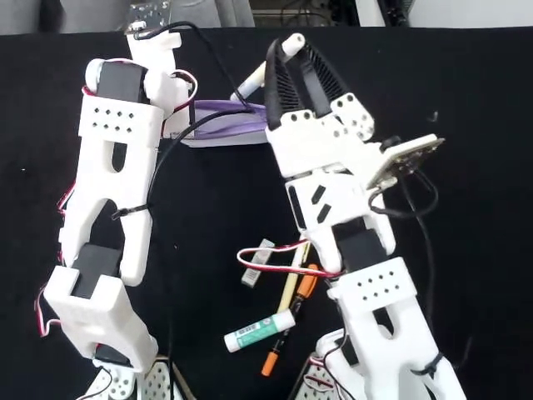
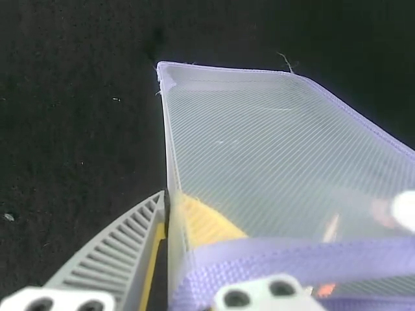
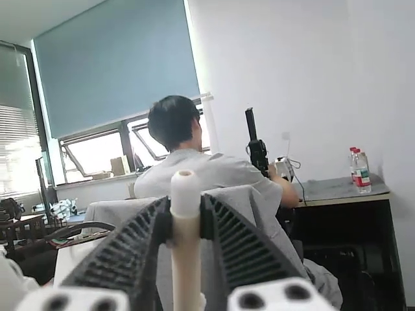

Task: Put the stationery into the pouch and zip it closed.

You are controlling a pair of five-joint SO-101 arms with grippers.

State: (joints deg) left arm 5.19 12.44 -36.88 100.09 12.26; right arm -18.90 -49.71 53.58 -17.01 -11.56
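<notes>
The pouch [image 1: 218,125], a see-through mesh one with purple trim, sits at the far side of the black table [image 1: 466,100] between the two arms. The left wrist view looks along its ribbed wall, and blurred orange and pale shapes show through the mesh; what they are cannot be told. The left gripper [image 2: 176,223] is closed on the pouch at the purple band of its mouth, one grey ribbed finger [image 2: 123,256] lying against the outside of the side edge and something yellow showing through the mesh on the other side. Just beside the pouch's other end, the right gripper [image 1: 291,52] clamps a white pen [image 3: 185,194] between its black ribbed fingers. The pen is slanted, its upper end poking out past the fingertips and its lower end pointing down toward the pouch's mouth. Whether that end touches the pouch cannot be told. More stationery lies on the table at the near side, well apart from the pouch and partly under the right arm: a white glue stick [image 1: 258,331] with a green label, an orange pen [image 1: 271,360], a yellowish pencil [image 1: 291,287] and a small grey eraser [image 1: 256,262].
</notes>
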